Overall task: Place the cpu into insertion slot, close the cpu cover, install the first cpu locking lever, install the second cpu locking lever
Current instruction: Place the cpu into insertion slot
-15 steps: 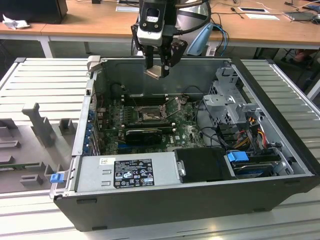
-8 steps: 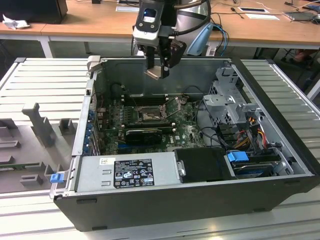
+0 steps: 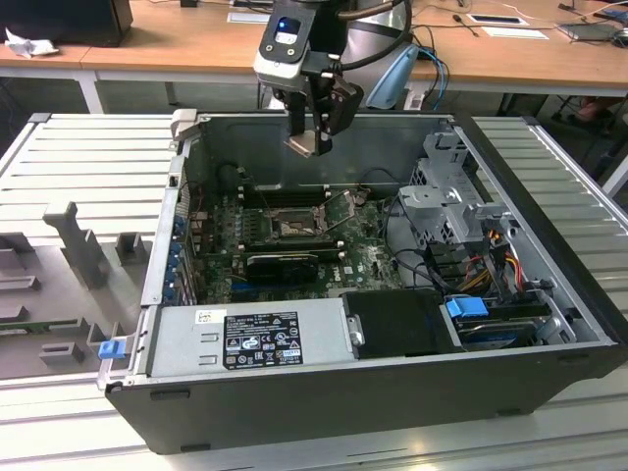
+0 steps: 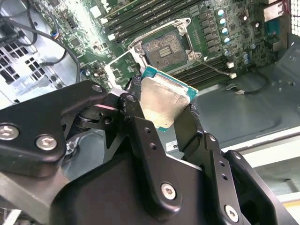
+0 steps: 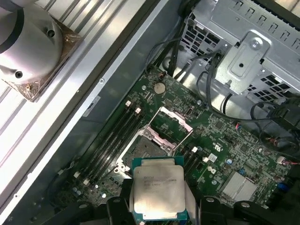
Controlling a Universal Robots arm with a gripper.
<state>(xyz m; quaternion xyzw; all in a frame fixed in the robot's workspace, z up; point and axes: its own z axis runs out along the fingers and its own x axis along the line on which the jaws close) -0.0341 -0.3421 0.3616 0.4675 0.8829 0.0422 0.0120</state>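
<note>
My gripper (image 3: 314, 145) hangs above the open computer case (image 3: 392, 402), near its far wall, jaws clenched on the cpu (image 4: 164, 101) by two opposite edges. The insertion slot (image 5: 146, 149) lies well below on the green motherboard (image 5: 225, 154), its contact field bare, the cpu cover (image 5: 174, 123) swung open just beside it.

My worry is alignment: in the second wrist view the chip looks tilted and turned against the slot's square. Coming down like that, I judge a corner could land on the contacts and bend them. The hold is on thin edges only, so a slip could drop the chip. A finger could also snag the raised cover.
</note>
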